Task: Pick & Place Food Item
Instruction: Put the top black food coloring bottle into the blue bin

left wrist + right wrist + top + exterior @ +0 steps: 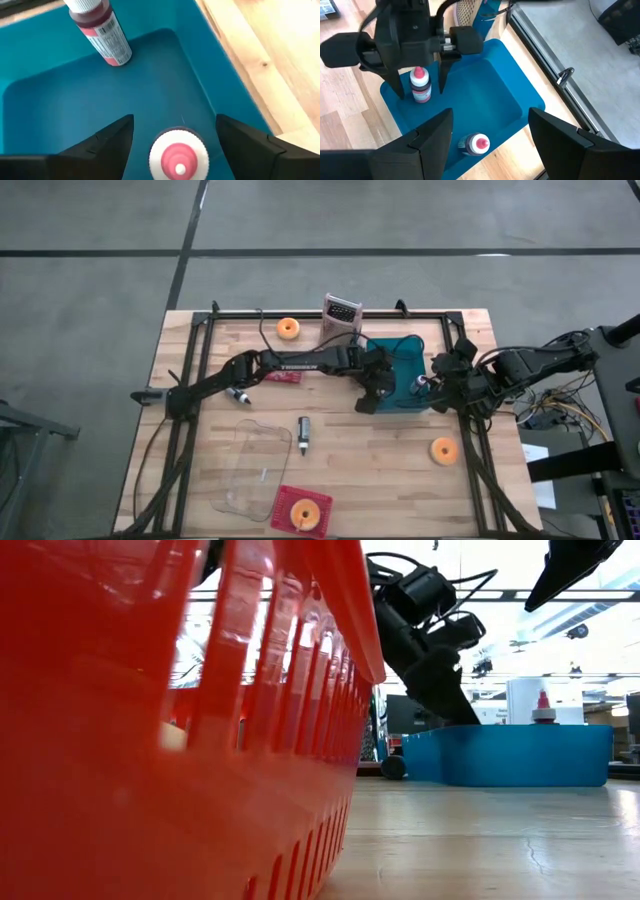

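2 small red-capped bottles stand inside the blue bin at the desk's right; the left tool straddles one, fingers spread wide, while the right tool hovers wide nearby.

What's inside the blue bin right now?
The blue bin holds two red-capped bottles: one upright between the left gripper's open fingers, one standing near the right gripper. Nothing else shows.

Even bright light, low-view foregrnd blur
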`<state>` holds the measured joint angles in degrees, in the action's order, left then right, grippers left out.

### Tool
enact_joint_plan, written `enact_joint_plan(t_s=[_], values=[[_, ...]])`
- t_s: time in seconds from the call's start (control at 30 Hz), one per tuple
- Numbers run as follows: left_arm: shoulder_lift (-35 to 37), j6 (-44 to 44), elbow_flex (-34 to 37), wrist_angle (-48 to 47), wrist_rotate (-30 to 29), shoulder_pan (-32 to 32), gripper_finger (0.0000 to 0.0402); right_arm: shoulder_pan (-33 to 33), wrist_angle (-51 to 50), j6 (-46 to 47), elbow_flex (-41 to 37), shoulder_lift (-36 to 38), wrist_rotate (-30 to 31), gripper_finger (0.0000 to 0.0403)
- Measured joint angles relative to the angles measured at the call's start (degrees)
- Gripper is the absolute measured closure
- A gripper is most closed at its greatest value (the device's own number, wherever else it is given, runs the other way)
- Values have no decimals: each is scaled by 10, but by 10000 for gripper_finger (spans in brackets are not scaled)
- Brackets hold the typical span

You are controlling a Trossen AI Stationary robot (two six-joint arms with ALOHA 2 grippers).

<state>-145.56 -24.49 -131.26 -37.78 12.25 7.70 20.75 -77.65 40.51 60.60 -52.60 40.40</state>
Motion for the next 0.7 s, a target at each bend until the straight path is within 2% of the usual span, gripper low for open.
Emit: enact_joint_plan(t_s=[0.5,0.7], values=[[40,-19,-2,4,1,-8,119,0,1,0,-1,0,0,152],[86,-40,1,-32,-30,-8,120,0,2,0,-7,0,0,152]])
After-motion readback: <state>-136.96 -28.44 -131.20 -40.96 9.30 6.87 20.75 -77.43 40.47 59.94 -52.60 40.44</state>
